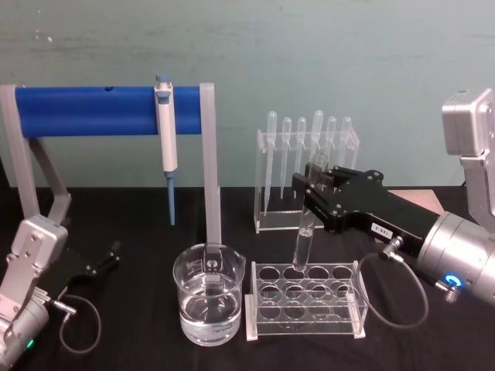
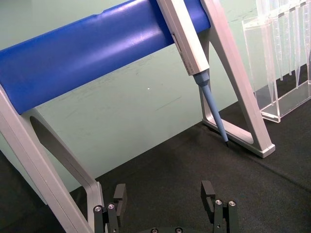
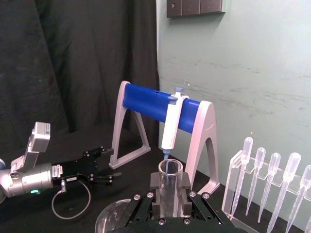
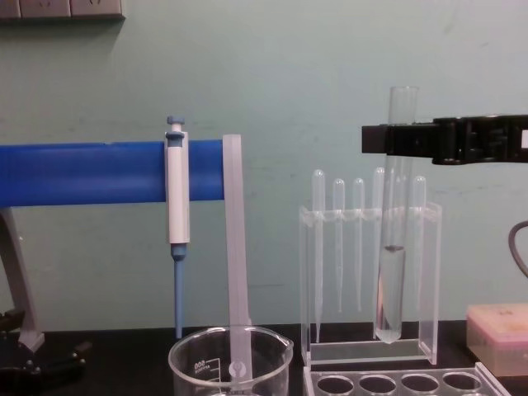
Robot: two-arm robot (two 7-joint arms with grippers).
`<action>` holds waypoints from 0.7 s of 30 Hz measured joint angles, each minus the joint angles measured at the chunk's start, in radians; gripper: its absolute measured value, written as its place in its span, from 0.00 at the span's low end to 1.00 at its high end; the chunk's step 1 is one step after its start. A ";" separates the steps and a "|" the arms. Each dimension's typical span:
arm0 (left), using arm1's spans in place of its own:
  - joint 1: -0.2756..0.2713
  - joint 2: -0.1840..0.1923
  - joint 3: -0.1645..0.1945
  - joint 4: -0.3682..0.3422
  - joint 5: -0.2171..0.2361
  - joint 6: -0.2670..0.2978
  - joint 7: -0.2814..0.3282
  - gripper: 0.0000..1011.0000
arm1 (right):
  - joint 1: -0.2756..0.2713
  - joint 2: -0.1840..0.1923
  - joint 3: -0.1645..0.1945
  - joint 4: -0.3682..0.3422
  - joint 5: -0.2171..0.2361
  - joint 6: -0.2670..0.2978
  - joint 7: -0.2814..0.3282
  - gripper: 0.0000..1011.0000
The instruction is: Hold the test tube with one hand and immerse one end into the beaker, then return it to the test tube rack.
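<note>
Right gripper [image 1: 313, 180] jaws clench the test tube [image 1: 303, 246] just above the rack [image 1: 305, 334]. I'd keep it upright heading left to the beaker [image 1: 186, 282]. Left gripper [image 1: 104, 259] parked left, jaws released.

Dim, even indoor light, faint shadows.

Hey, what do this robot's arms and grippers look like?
Silver arms end in cylindrical wrists with black two-finger grippers. The right gripper bears a white label, its wrist ring glowing blue; the left gripper has a green wrist light. A grey cable loops at each wrist.
</note>
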 joint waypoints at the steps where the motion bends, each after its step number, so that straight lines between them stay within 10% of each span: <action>1: 0.000 0.000 0.000 0.000 0.000 0.000 0.000 0.99 | 0.000 0.000 0.000 0.000 0.000 0.000 0.000 0.22; 21: 0.000 0.000 0.000 0.000 0.000 0.000 0.000 0.99 | 0.000 0.000 -0.005 -0.002 -0.002 -0.004 -0.012 0.22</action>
